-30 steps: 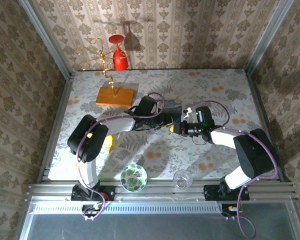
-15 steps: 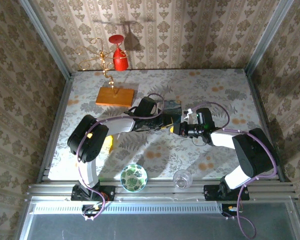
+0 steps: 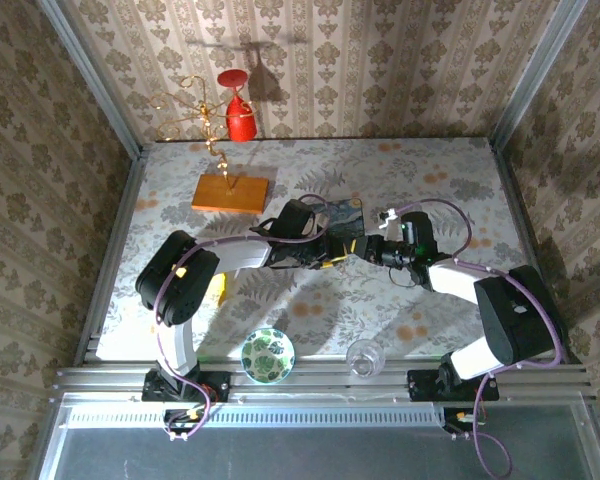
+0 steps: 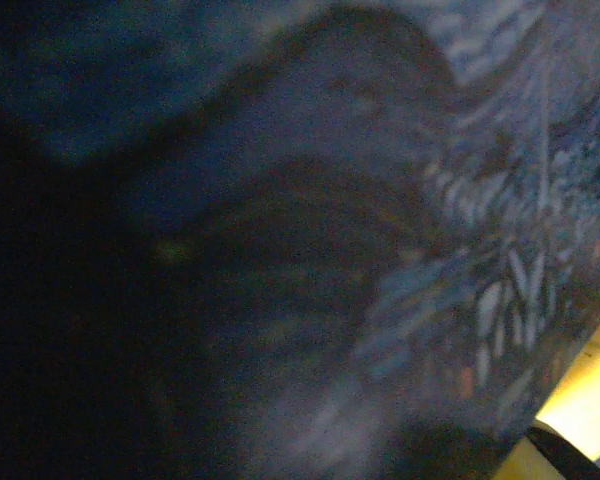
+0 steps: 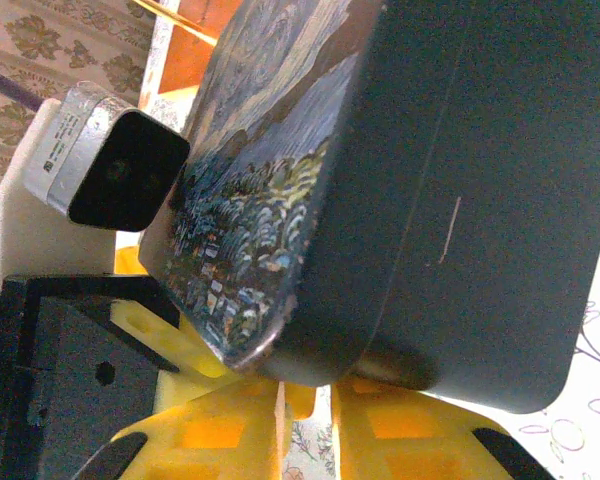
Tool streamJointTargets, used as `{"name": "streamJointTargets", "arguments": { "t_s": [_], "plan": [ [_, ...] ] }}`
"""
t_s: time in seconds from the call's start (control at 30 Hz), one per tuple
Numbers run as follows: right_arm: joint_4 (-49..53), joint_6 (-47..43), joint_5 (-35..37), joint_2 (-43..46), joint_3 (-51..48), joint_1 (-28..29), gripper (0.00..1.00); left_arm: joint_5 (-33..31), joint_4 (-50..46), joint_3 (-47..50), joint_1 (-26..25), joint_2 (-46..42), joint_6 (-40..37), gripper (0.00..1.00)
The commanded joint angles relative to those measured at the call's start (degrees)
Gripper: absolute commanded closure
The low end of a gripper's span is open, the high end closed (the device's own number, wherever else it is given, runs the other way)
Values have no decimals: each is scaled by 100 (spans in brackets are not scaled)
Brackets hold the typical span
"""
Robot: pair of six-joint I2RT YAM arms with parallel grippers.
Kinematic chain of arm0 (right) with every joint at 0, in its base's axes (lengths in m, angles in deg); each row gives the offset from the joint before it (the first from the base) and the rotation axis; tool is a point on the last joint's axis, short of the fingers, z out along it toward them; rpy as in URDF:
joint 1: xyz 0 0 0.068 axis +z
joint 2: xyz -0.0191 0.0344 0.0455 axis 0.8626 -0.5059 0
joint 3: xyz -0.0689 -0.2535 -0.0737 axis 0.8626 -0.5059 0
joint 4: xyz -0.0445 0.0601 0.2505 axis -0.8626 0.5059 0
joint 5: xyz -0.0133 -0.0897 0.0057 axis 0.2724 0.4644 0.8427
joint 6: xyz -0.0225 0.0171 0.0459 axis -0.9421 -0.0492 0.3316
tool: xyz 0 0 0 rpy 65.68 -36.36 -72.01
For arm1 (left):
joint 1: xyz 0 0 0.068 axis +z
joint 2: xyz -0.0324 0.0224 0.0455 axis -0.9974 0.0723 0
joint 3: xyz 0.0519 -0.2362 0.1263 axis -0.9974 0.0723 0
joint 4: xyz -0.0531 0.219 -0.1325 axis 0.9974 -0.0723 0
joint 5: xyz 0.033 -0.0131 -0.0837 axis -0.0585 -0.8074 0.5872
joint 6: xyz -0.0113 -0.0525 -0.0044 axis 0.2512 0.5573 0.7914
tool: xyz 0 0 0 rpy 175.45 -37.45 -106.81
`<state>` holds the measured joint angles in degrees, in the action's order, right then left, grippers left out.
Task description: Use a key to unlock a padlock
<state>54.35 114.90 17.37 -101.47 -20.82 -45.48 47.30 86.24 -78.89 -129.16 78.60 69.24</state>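
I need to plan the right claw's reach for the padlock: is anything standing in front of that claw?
Yes. The blue tin, tipped up on edge, stands right at the tips of the right claw, and the left claw seems to grip it. Where the padlock lies I cannot tell.

Matt painted metal tin (image 5: 460,200); wooden board (image 3: 230,193)

Right gripper (image 3: 368,250) parting its jaws slightly and drawing back toward right side. Blue tin (image 3: 342,221) tilting up, painted lid now showing brighter from above.
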Motion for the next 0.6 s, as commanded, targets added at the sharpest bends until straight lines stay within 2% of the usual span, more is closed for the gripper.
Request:
{"name": "streamJointTargets", "arguments": {
  "t_s": [0.0, 0.37, 0.57],
  "plan": [
    [-137, -4, 315, 343, -172, 1, 80, 401, -233, 57, -55, -127, 301, 100],
    [1476, -99, 1329, 2293, -855, 322, 78, 197, 188, 113, -59, 62, 682, 100],
    [895, 205, 1621, 2663, -1419, 793, 76, 193, 211, 58, -86, 94, 757, 100]
  ]
}}
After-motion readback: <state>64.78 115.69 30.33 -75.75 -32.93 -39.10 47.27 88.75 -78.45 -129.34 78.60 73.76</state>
